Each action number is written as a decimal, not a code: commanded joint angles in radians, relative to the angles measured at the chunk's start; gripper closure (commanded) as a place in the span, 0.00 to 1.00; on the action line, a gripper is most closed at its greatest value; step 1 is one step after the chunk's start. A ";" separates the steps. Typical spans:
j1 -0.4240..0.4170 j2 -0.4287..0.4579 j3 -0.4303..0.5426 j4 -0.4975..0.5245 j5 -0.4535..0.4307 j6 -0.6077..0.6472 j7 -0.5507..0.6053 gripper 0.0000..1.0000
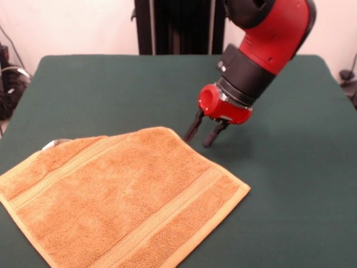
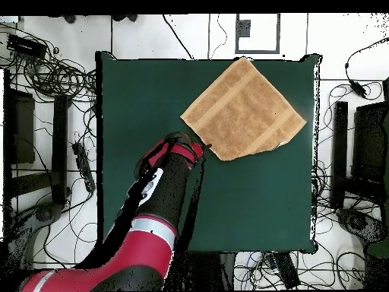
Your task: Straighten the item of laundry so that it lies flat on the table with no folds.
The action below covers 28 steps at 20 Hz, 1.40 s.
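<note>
Your towel [image 1: 122, 198] lies spread on the dark green table [image 1: 290, 184], and from the front view it sits toward the near left part of the cloth, turned at an angle so that one corner points toward the arm and the opposite end runs off the lower edge of the picture. It looks flat across its whole face, with a paler woven band near each end and a paler hem along the border; at its far left corner you can see a small white tag [image 1: 49, 145] poking out. From overhead the towel [image 2: 243, 109] reads as a diamond near the table's [image 2: 251, 205] far edge from the robot's base, right of centre in that picture, with its topmost corner reaching that edge. Your pincer [image 1: 204, 133] hangs from the red and black arm [image 1: 262, 44], which comes in from the top right of the front view, and its two dark fingers [image 1: 193, 127] stand apart with a clear gap between them, holding nothing. The tips are down close to the table, just beside the towel's nearest corner, and you cannot tell from either picture whether one tip touches the hem. In the overhead view the pincer [image 2: 203, 144] sits at the towel's lower left corner, with the arm [image 2: 163, 194] stretching back toward the bottom of the picture.
</note>
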 commanded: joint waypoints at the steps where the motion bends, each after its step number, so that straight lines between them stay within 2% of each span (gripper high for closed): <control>1: 0.018 0.131 0.114 -0.015 -0.019 0.114 -0.032 0.00; 28: 0.073 0.184 0.005 -0.052 -0.107 -0.080 0.141 0.00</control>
